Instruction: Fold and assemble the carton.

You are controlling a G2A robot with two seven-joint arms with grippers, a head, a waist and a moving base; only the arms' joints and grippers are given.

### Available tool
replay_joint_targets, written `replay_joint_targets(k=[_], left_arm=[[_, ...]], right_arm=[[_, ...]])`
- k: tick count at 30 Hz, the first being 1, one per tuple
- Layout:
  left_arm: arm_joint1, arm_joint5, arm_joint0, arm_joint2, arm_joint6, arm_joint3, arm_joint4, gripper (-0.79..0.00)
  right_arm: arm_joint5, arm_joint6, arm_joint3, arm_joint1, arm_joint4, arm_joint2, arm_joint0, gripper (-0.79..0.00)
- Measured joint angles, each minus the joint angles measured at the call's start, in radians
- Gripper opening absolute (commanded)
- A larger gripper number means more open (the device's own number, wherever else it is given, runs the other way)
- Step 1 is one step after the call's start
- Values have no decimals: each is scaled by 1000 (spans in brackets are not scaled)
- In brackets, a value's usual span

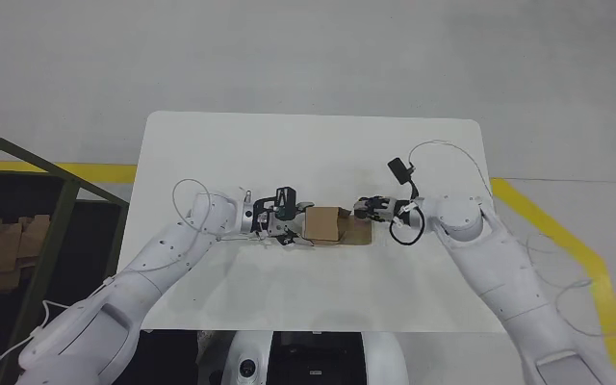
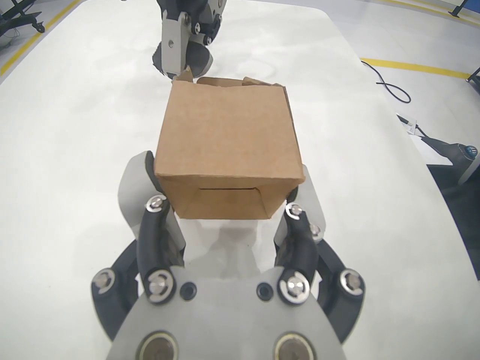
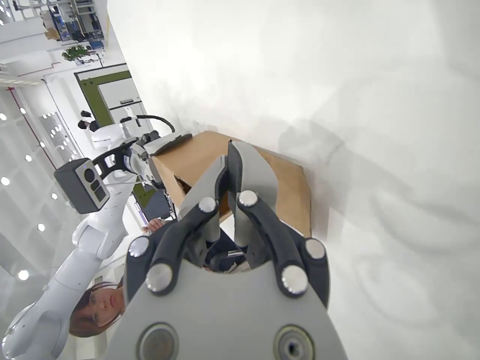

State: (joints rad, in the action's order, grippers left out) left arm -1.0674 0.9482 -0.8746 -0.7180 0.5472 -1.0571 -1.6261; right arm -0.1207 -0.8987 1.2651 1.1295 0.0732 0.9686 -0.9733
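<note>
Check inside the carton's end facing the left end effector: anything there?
The carton shows only bare cardboard walls and a thin slit in its back panel. Beyond that panel is covered.

The right tool (image 3: 229, 156) has its two fingers set close together, with nothing between them, by the near edge of the brown carton (image 3: 290, 189), which lies on the white bench (image 3: 337, 57). At the carton's far end the left tool (image 3: 168, 143) touches the cardboard

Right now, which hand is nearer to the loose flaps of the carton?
Right. The right hand is close to the flaps at one end of the carton; the left hand grips the opposite end, away from them.
</note>
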Motion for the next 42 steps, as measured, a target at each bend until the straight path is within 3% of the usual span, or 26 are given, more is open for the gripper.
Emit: replay_joint_targets(k=[16,34,42], left_arm=[[-5,5,2,4,-5,2,-1,-194],[-7,6,4,1,5,16,-7,-188],[-6,1,2,-2,13,19,-10,-188]], right_arm=[[-6,-41,0,41,6,-122,30,-785],[31,-21,11,32,24,-82,0,-785],[30,3,94,15,-17,-39,-53,-785]])
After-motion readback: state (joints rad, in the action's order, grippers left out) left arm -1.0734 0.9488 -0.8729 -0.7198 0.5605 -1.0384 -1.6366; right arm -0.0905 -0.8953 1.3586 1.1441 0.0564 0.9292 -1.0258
